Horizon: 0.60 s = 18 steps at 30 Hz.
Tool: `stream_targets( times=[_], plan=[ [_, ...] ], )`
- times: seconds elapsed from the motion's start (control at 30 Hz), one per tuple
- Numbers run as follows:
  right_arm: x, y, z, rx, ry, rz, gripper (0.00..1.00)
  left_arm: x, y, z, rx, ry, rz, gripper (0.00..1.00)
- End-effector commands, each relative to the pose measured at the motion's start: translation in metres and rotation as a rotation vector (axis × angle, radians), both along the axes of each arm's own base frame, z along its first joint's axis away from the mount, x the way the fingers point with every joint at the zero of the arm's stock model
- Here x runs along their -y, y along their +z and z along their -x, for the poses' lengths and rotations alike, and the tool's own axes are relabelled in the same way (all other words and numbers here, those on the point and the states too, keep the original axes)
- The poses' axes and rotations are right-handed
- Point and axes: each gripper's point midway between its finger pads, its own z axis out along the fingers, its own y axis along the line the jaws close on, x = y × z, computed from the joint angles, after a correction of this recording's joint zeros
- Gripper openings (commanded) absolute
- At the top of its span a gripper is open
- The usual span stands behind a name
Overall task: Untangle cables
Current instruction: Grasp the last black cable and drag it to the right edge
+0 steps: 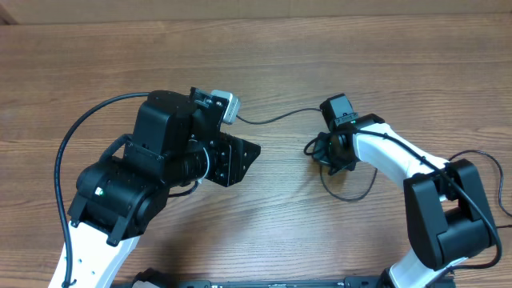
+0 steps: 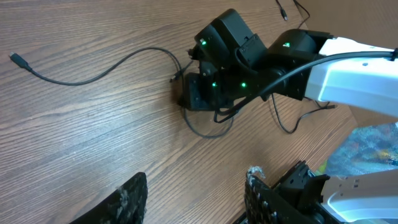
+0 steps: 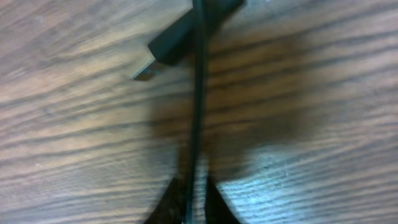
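Closest to the lens in the right wrist view, the right gripper (image 3: 189, 210) had its two dark fingertips pinched almost together at the bottom edge. One black strand of the cables (image 3: 199, 112) was nipped between them and ran straight up the picture across the wooden table (image 3: 74, 149). Just beyond lay a black plug (image 3: 166, 45) with a silvery tip, slanted on the wood, the strand crossing its body. In the left wrist view the left gripper (image 2: 196, 200) stood spread wide, its grey-flecked fingers (image 2: 132, 200) well apart with only bare wood between them. Farther on, the right arm's black wrist (image 2: 227, 56), dotted with small green lights, stood over a tangle of loose loops (image 2: 210, 129). One strand curved away to the left and ended in a small plug end (image 2: 17, 59) lying alone on the table. From overhead, the tangle sat near the table's middle, under and just below the right gripper, and the free strand reached toward the left arm's wrist camera (image 1: 227, 104).
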Motion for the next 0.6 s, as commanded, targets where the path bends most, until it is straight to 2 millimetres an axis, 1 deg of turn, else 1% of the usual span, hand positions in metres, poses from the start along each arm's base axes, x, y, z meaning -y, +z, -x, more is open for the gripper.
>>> stream_targets(
  times=[0.0,0.07,0.13,0.23,0.3,0.33,0.4,0.43,0.47,0.53,0.57],
  plan=[
    [0.000,0.001,-0.009,0.042,-0.014,0.011,0.04,0.000,0.005,0.004,0.031,-0.022,-0.002,0.50],
    [0.009,0.005,-0.020,0.077,-0.035,0.042,0.04,0.000,0.005,0.004,0.030,-0.022,-0.003,0.50],
    [0.023,0.016,-0.036,0.127,-0.065,0.089,0.04,-0.001,0.004,0.005,0.025,-0.020,-0.008,0.50],
    [0.046,0.039,-0.068,0.209,-0.106,0.123,0.04,-0.004,0.001,0.003,0.023,-0.005,-0.024,0.50],
    [0.066,0.057,-0.089,0.260,-0.147,0.126,0.04,-0.004,0.001,0.003,0.025,0.000,-0.028,0.51],
    [0.080,0.067,-0.100,0.288,-0.186,0.128,0.04,-0.004,0.001,0.003,0.025,0.000,-0.027,0.51],
    [0.106,0.083,-0.115,0.333,-0.255,0.128,0.04,-0.004,0.001,0.003,0.026,0.000,-0.027,0.52],
    [0.123,0.092,-0.123,0.357,-0.295,0.130,0.04,-0.004,0.001,0.003,0.026,0.000,-0.027,0.53],
    [0.145,0.103,-0.131,0.386,-0.346,0.134,0.04,-0.004,0.001,0.003,0.026,0.000,-0.027,0.53],
    [0.181,0.116,-0.137,0.421,-0.424,0.145,0.04,-0.004,0.001,0.002,0.026,0.000,-0.027,0.54],
    [0.203,0.123,-0.139,0.441,-0.455,0.160,0.04,-0.004,0.001,0.002,0.026,0.000,-0.027,0.54]
  ],
)
